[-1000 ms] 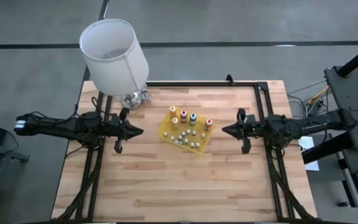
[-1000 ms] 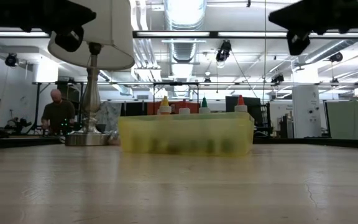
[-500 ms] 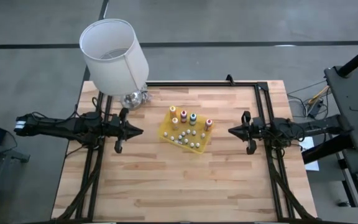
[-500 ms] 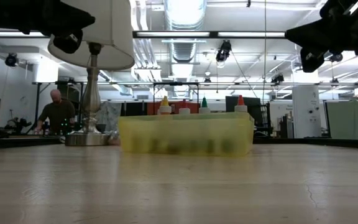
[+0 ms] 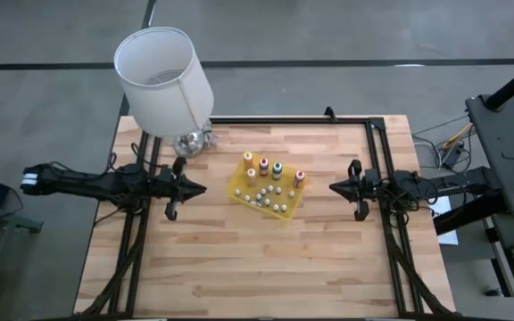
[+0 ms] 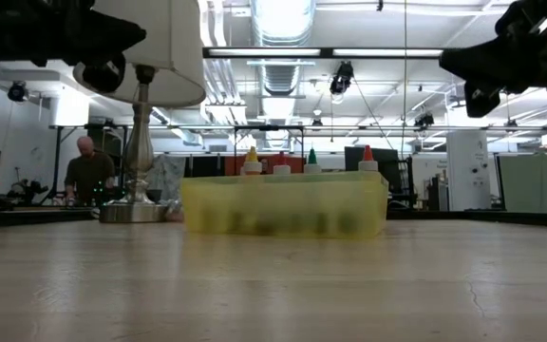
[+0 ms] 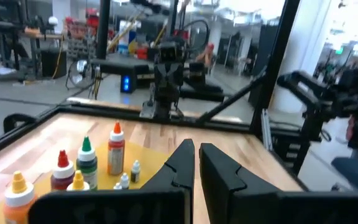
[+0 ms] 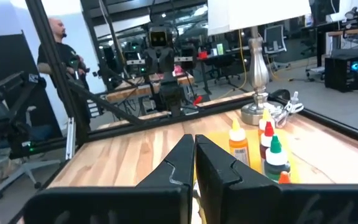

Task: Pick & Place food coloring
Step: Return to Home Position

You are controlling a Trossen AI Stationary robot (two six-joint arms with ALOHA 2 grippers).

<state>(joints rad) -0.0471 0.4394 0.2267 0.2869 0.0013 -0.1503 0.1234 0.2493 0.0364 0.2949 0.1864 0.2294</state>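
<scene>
Overhead look at a wooden table, with two dark arms reaching in toward each other from opposite sides. Near the middle, a little toward the far edge, a yellow tray set at a slant between the two arms. Inside it, the food coloring bottles standing upright along the far side, caps in yellow, red and green, and a cluster of small vials on the near side. Left gripper raised above the table left of the tray and well apart from it, fingers drawn nearly together with only a thin slit between, holding nothing. Right gripper raised on the tray's right, also well apart, fingers pressed together and empty. At the far left corner, a lamp with a white shade, its silver base resting on the wood beside the left arm. From table height, colored pointed bottle tips showing above the translucent tray wall. Far behind, at the left, a person at a workbench.
</scene>
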